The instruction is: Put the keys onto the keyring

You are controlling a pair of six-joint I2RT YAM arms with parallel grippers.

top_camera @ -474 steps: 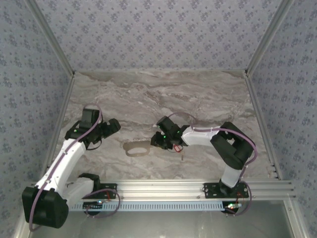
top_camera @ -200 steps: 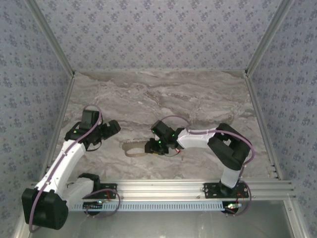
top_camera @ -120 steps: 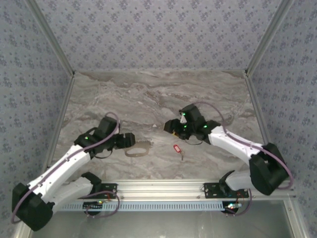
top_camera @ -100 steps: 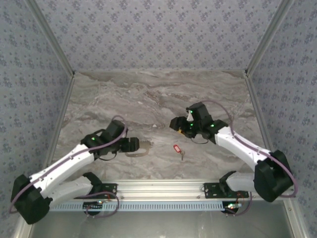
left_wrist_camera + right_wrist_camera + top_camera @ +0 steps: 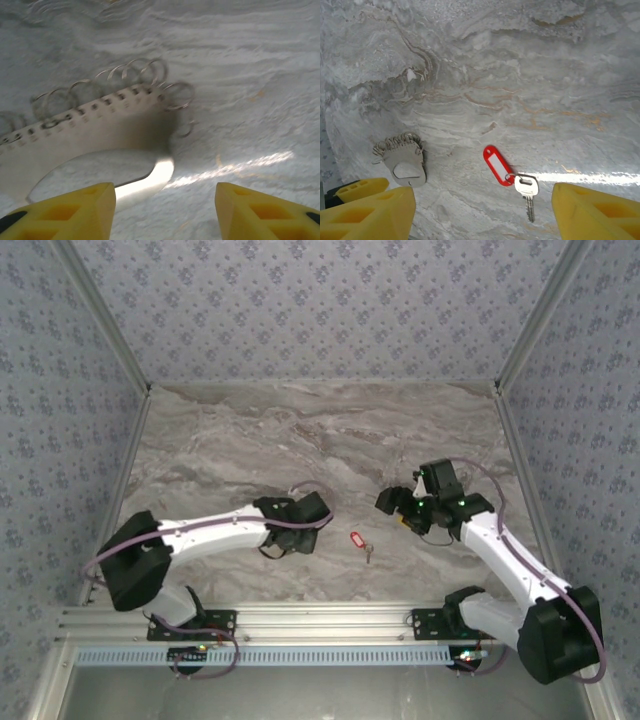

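Both arms have swung round since a second ago. My left claw (image 5: 303, 527) has reached from the left side to the middle of the marble table (image 5: 300, 420), over the spot where the keyring lay. My right claw (image 5: 391, 502) has drawn back to the right, off the red-tagged key (image 5: 357, 540). From above, that key lies bare on the table between the two claws, touching neither. My left wrist covers the keyring, and I cannot judge how wide either claw stands.

On the left wrist camera, my left claw (image 5: 165, 210) has its yellow fingers (image 5: 65, 207) apart, with bare table between them. The keyring (image 5: 90, 132) lies just ahead of the left finger. It is a pale beige strip with a row of punched holes and thin wire coils along its far edge, all somewhat blurred. Whether the finger touches it I cannot tell.

On the right wrist camera, my right claw (image 5: 482, 215) is also apart, clamped on nothing. The red-tagged key (image 5: 495, 164) shows its detail here: a red plastic tag with a white window, joined by a small ring to a silver key. The keyring (image 5: 402, 160) lies apart to its left, with a yellow fingertip (image 5: 360, 187) of my left claw just beside it.
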